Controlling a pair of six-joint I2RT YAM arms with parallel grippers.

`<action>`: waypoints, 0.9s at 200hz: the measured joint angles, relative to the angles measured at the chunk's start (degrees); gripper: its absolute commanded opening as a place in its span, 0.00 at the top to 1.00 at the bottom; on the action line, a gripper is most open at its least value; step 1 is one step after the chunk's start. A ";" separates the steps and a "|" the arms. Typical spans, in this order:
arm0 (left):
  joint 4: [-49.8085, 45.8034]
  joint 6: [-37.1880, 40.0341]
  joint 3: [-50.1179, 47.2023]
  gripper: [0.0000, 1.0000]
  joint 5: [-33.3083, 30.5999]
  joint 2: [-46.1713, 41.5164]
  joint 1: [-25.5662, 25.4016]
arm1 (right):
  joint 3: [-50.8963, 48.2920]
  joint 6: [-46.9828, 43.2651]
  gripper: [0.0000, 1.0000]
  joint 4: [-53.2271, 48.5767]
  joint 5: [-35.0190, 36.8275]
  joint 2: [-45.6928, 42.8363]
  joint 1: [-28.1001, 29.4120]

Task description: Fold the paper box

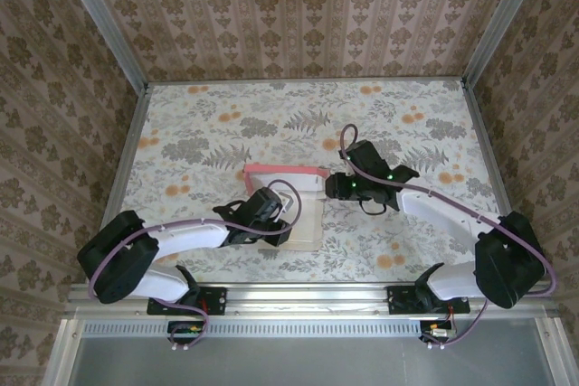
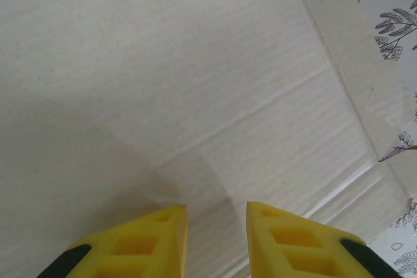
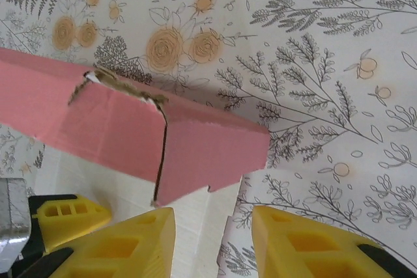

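Grippers nearest: the left gripper (image 2: 216, 208) hangs low over the pale inner side of the paper box (image 1: 308, 223), its fingers a narrow gap apart and nothing pinched between them. Just beyond, at the sheet's right side, the right gripper (image 3: 214, 213) is spread wider, with the sheet's right edge below the gap and no grip on it. Farthest, the pink flap (image 3: 117, 122) is raised along the box's far edge, mid-counter (image 1: 208, 124).
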 measured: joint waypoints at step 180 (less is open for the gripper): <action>6.47 -0.04 -0.11 0.76 0.02 3.48 -0.39 | 4.00 -6.62 0.82 0.52 14.75 7.39 2.49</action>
